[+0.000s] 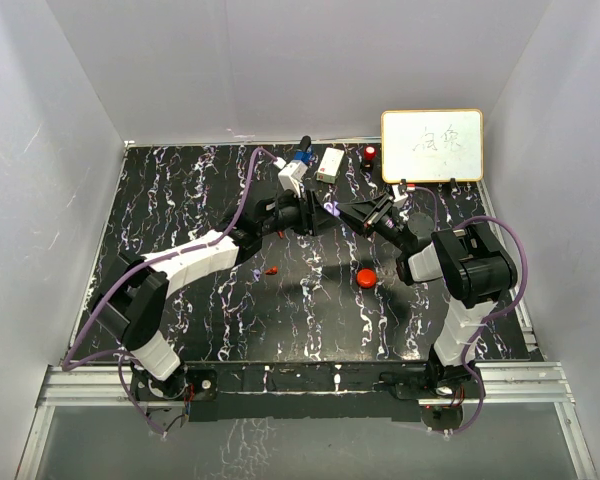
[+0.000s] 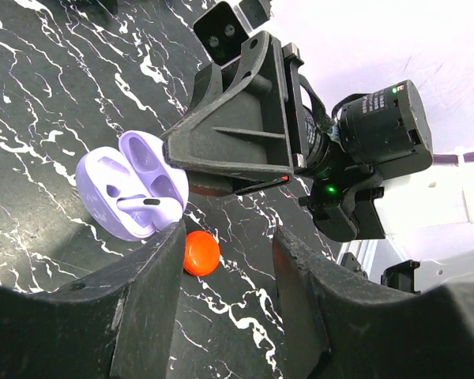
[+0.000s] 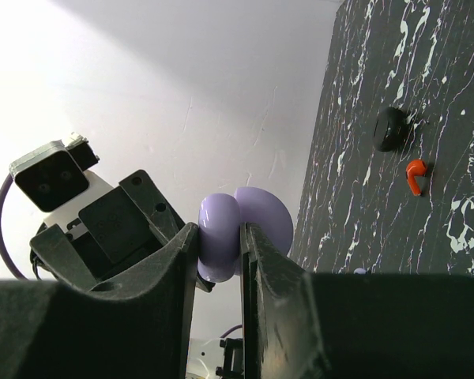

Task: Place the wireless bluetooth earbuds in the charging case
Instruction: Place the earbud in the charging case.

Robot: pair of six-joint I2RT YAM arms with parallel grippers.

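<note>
My right gripper (image 3: 220, 237) is shut on an open purple charging case (image 3: 221, 229) and holds it above the table; the case also shows in the top view (image 1: 330, 208). In the left wrist view the case (image 2: 103, 185) stands open with one purple earbud (image 2: 142, 204) lying in it. My left gripper (image 2: 225, 268) is open and empty, just beside the case and facing it. A red earbud (image 1: 271, 271) lies on the table left of centre; the right wrist view shows it too (image 3: 415, 176). A round red case (image 1: 366, 277) sits closed on the table below the grippers.
A black round case (image 3: 391, 129) lies near the red earbud. A whiteboard (image 1: 432, 145) stands at the back right. A blue gadget (image 1: 302, 155), a white box (image 1: 330, 164) and a small red item (image 1: 370, 153) sit along the back edge. White walls surround the table.
</note>
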